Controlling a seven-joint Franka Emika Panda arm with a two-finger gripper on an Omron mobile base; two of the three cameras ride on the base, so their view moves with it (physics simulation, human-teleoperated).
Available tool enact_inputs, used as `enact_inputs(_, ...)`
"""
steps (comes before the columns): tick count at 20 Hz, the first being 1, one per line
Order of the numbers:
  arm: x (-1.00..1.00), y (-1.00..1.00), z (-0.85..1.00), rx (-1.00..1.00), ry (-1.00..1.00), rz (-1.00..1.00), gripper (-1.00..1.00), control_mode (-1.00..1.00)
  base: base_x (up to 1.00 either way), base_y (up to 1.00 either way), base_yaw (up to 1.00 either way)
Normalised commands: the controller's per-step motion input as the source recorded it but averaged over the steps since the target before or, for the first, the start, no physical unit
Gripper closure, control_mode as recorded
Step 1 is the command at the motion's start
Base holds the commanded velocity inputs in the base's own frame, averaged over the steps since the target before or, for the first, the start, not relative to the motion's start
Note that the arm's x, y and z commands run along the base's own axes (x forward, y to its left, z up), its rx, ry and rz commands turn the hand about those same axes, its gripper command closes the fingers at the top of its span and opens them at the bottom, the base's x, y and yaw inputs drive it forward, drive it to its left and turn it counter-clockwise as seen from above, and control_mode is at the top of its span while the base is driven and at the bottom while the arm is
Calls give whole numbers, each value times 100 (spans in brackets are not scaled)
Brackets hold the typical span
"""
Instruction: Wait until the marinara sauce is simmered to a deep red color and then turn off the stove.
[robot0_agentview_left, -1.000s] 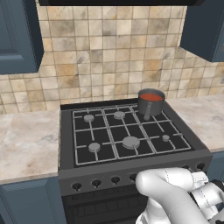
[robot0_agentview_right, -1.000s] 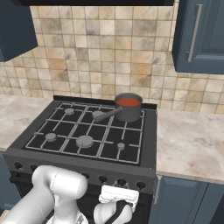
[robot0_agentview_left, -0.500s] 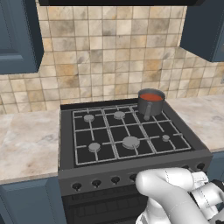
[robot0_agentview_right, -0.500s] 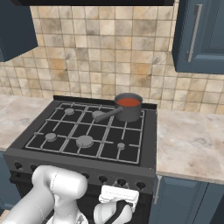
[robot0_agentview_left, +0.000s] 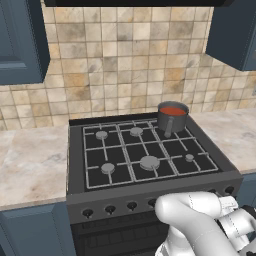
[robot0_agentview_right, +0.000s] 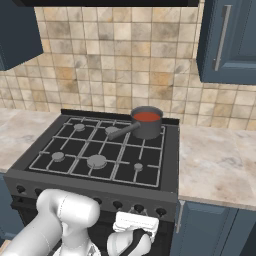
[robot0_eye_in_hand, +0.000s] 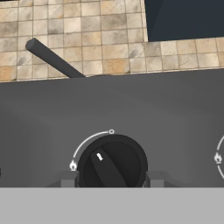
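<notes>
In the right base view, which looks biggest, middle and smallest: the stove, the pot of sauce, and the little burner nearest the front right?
Largest to smallest, as they look in that view:
1. The wide dark grey gas stove
2. The small grey metal saucepan of red marinara sauce
3. The small round grey burner

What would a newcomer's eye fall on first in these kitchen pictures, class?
The red marinara sauce in a small grey saucepan at the stove's back right corner, the one bright spot against the dark grates. Next, in the hand view, a black knob looms close, its white mark turned left of the small circle at the top of its dial.
</notes>
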Motion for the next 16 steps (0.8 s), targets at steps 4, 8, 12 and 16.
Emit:
enact_inputs(4,0,0,0,0,0,0,100,-100,0,0,0)
enact_inputs(8,0,0,0,0,0,0,100,-100,0,0,0)
enact_inputs(12,0,0,0,0,0,0,100,-100,0,0,0)
enact_inputs(16,0,0,0,0,0,0,100,-100,0,0,0)
